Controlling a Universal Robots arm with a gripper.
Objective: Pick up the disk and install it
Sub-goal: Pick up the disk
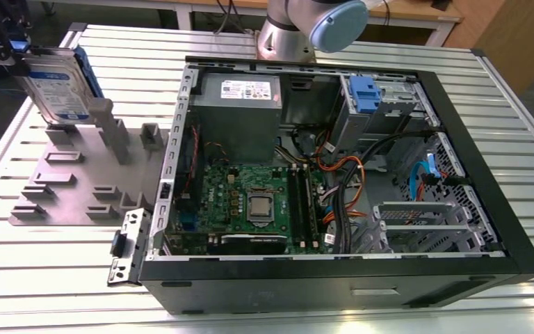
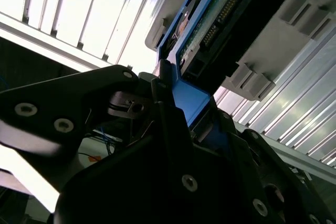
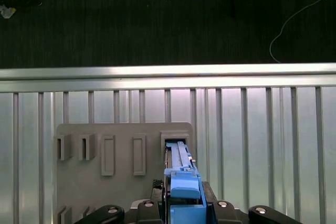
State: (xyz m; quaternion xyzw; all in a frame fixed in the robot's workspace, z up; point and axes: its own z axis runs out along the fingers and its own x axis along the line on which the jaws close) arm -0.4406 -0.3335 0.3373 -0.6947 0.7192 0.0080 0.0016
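The disk [image 1: 58, 87], a silver drive with a white-and-blue label in a blue carrier bracket, stands on edge and slightly tilted at the exterior view's upper left. Its lower end is at or just above a raised slot of the grey fixture plate [image 1: 81, 188]; whether it still sits in the slot I cannot tell. My black gripper [image 1: 12, 52] holds its upper end, shut on the blue bracket. In the second wrist view the fingers [image 2: 168, 103] clamp the blue frame of the disk [image 2: 220, 3]. The first wrist view looks down the disk's edge [image 3: 181, 182] to the slot [image 3: 176, 140].
The open computer case [image 1: 489, 174] lies to the exterior view's right of the plate, with a grey power supply [image 1: 239, 104], a motherboard [image 1: 253, 202] and a drive bay with a blue latch [image 1: 364, 94]. The arm's base [image 1: 304, 28] stands behind the case. The slatted table's edge [image 3: 168, 72] runs beyond the plate.
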